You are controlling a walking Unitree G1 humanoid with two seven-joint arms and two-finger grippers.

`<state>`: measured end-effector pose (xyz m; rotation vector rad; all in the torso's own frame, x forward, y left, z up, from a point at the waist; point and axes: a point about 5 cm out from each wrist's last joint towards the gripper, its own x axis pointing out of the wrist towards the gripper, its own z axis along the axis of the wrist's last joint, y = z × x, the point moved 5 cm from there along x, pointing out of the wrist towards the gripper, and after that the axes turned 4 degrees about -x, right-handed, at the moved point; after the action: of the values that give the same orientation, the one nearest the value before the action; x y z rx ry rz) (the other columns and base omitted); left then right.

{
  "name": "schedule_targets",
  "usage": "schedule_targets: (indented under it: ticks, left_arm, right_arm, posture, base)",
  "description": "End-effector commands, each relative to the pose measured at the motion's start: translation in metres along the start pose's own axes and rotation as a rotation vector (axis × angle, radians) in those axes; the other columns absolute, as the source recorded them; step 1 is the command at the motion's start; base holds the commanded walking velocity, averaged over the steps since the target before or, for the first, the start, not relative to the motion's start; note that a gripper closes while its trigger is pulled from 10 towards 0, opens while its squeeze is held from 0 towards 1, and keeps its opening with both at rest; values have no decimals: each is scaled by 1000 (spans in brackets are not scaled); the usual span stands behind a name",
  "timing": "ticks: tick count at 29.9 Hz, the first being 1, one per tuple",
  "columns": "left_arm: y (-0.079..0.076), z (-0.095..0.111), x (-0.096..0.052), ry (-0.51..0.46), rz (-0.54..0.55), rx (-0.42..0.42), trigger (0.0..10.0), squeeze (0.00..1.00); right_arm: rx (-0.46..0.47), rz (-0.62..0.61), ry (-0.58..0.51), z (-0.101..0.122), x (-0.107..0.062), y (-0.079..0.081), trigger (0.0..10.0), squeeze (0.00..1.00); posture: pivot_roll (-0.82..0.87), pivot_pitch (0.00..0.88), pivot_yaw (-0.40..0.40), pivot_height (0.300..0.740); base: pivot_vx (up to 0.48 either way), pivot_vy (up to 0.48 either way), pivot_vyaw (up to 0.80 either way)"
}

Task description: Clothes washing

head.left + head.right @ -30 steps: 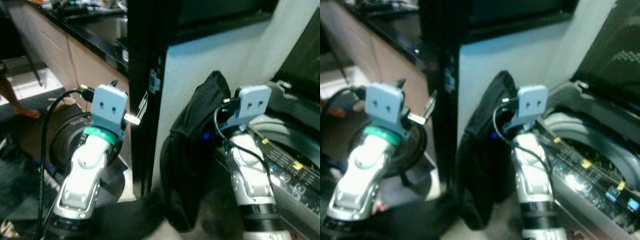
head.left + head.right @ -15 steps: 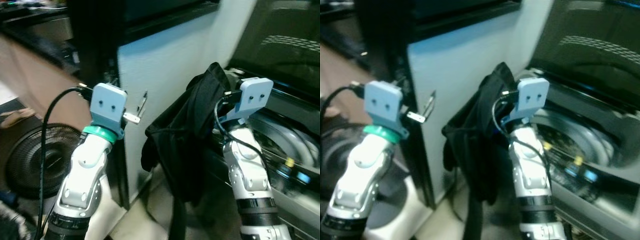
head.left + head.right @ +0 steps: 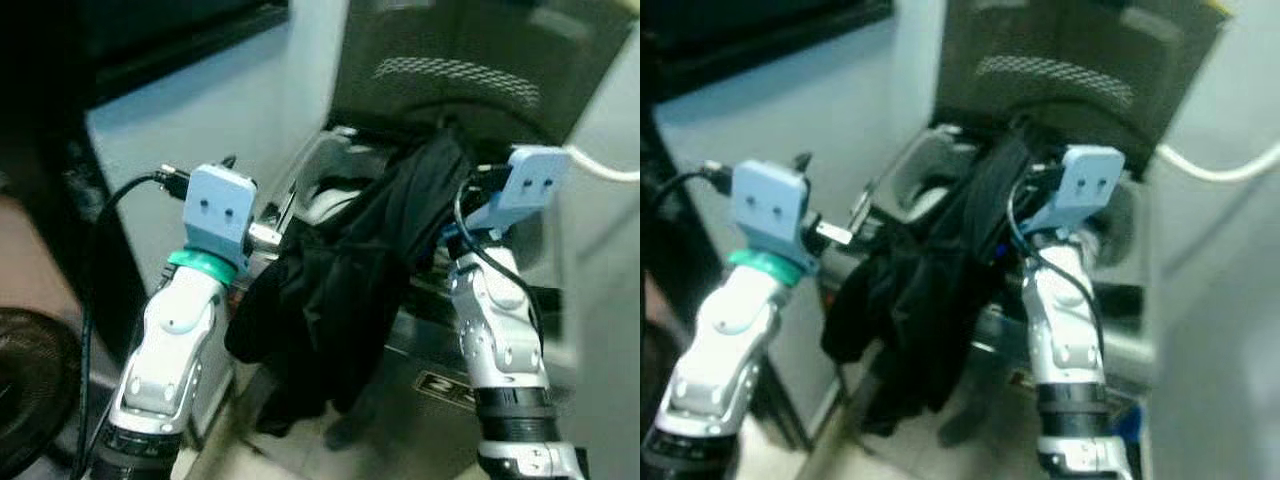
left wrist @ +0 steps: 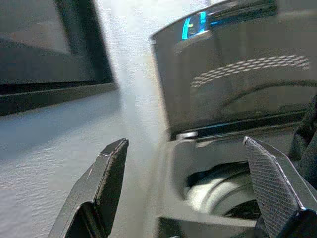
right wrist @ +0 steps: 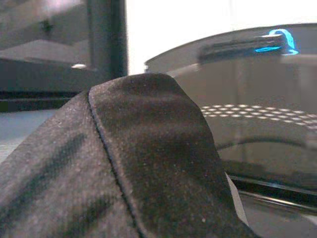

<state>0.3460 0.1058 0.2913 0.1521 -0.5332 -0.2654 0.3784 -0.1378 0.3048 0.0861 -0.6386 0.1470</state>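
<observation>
Left eye view: washing machine (image 3: 420,90) stands ahead, lid raised, drum (image 4: 218,191) exposed. 1 dark garment (image 3: 340,290) hangs lengthwise from the raised right gripper (image 3: 455,215), clenched on it, just before the opening. Left gripper (image 4: 185,181) is raised beside it, fingers spread, empty.
</observation>
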Motion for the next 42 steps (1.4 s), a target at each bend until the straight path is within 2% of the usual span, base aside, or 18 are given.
schedule_targets:
  ticks: [1, 6, 13, 22, 32, 35, 37, 40, 42]
  left_arm:
    - [0, -3, -1, 17, 5, -7, 10000, 0]
    - [0, -3, -1, 18, 7, -10, 10000, 0]
    - [2, -4, -1, 21, 13, -15, 10000, 0]
    - [2, -3, -1, 22, 15, -16, 10000, 0]
    - [1, -3, -1, 19, 13, -1, 10000, 0]
    - [1, -2, -1, 17, 12, 1, 10000, 0]
    - [0, 4, 2, -12, 3, 29, 10000, 0]
    - [-1, 8, 4, -28, -5, 49, 10000, 0]
    - [-6, 16, 9, -62, -27, 71, 10000, 0]
  right_arm:
    - [11, -7, -2, 0, 0, -1, 10000, 0]
    - [16, -17, 9, -2, 0, -4, 10000, 0]
    - [23, -46, 31, -7, -1, -9, 10000, 0]
    - [-2, -46, 45, -10, -1, -9, 10000, 0]
    - [1, -30, 41, -9, -2, -6, 10000, 0]
    - [-10, -2, 35, -8, -2, -1, 10000, 0]
    - [-24, 93, 10, -3, 0, 16, 10000, 0]
    - [-23, 131, -6, 1, 3, 24, 10000, 0]
    - [-20, 220, -71, 19, 18, 44, 10000, 0]
  posture:
    - [73, 13, -8, 740]
    - [73, 14, -8, 740]
    - [73, 14, -8, 740]
    - [71, 22, -8, 740]
    - [74, 26, -8, 740]
    - [73, 27, -6, 740]
    - [73, 27, -6, 740]
    - [72, 36, -7, 740]
    - [72, 41, -12, 740]
  base:
    - [0, 0, -800]
    - [0, 160, -800]
    - [0, 480, -800]
    - [0, 410, 0]
    - [0, 0, 0]
    - [0, 0, 0]
    - [0, 0, 0]
    - [0, 0, 0]
    - [0, 0, 0]
